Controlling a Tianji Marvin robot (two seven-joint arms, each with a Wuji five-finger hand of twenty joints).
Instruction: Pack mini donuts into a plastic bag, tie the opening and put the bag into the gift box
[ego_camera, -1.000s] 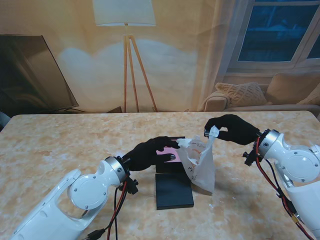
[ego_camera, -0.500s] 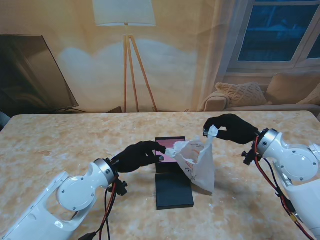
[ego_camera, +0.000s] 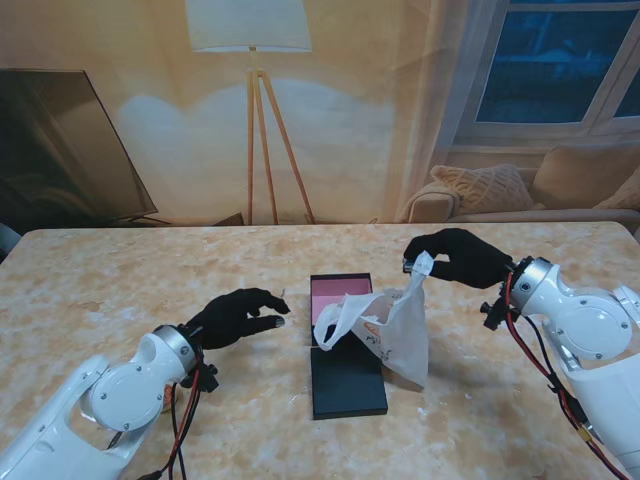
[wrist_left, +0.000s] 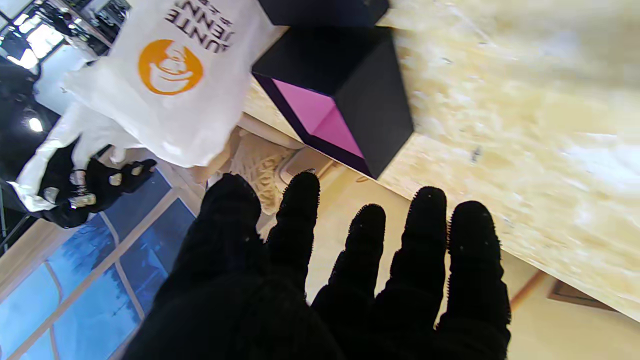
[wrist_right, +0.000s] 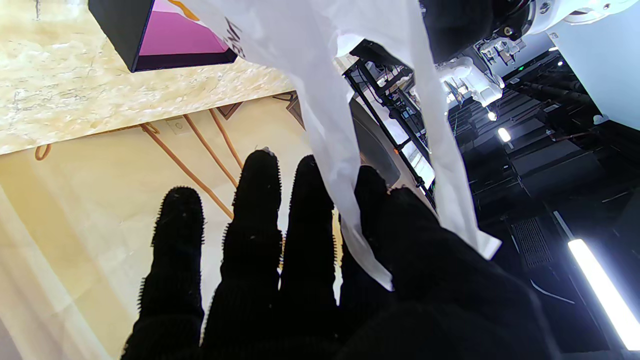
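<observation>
One white plastic bag (ego_camera: 395, 335) with an orange logo, one black gift box (ego_camera: 340, 297) with a pink lining, and one flat black lid (ego_camera: 347, 381) sit at the middle of the marbled desk (ego_camera: 120, 280). Any mini donuts inside the bag cannot be made out.

The right robot hand (ego_camera: 455, 257) is raised over the far right part of the desk, its thumb and fingers pinched on one handle strip of the bag, so the bag hangs from it with its bottom resting by the right edge of the lid. The bag's other handle droops loose to the left over the box. In the right wrist view the white strip passes between the black gloved fingers (wrist_right: 260, 200).

The left robot hand (ego_camera: 236, 317) hovers left of the gift box, well apart from the bag, holding nothing, fingers spread and lightly curled, pointing toward the box. The left wrist view shows all five fingertips (wrist_left: 430, 210) separated.
</observation>
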